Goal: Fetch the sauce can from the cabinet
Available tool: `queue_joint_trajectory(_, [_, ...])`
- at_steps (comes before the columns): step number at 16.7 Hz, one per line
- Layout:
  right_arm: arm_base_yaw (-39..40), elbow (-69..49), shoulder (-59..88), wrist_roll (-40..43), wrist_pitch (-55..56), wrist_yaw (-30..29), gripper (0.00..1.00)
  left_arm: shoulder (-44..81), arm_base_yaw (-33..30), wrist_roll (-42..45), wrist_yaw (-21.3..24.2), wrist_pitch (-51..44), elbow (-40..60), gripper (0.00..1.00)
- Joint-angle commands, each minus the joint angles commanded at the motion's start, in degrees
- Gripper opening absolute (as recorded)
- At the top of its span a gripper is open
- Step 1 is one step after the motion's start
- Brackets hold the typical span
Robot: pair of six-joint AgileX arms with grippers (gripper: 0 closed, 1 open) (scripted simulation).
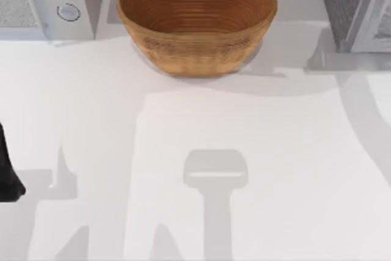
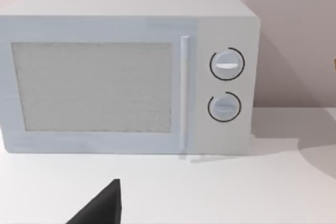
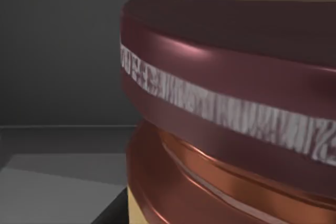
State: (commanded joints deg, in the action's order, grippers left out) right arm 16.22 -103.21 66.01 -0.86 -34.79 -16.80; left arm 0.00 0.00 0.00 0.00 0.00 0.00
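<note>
Looking down from the top view: woven basket [image 1: 197, 19] at the table's far middle, microwave [image 1: 46, 1] at far left, grey cabinet [image 1: 357, 7] at far right, and a dark part of the left arm [image 1: 7, 172] parked at the left edge, its finger state impossible to tell. Left wrist view: microwave front [image 2: 126, 74] with two dials, door shut, a dark wedge of the left gripper [image 2: 100, 208] low in frame. Right wrist view: sauce can [image 3: 231, 108] very close inside the dark cabinet, maroon lid over coppery band and tan body; whether the right gripper holds it cannot be told, so the grasp should probably sit squarely on the body and the withdrawal run straight out, clear of the cabinet walls.
</note>
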Motion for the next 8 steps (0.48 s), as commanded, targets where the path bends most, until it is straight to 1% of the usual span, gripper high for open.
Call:
queue_joint_trajectory(3, [-2.45,16.22,-9.88,0.11,5.24,2.47,0.0,0.0,0.0,0.0,0.0,0.0,0.0,1.0])
queue_joint_trajectory(8, [-7.35,50.56,-29.42,0.36,15.51,7.35,0.0,0.0,0.0,0.0,0.0,0.0,0.0,1.0])
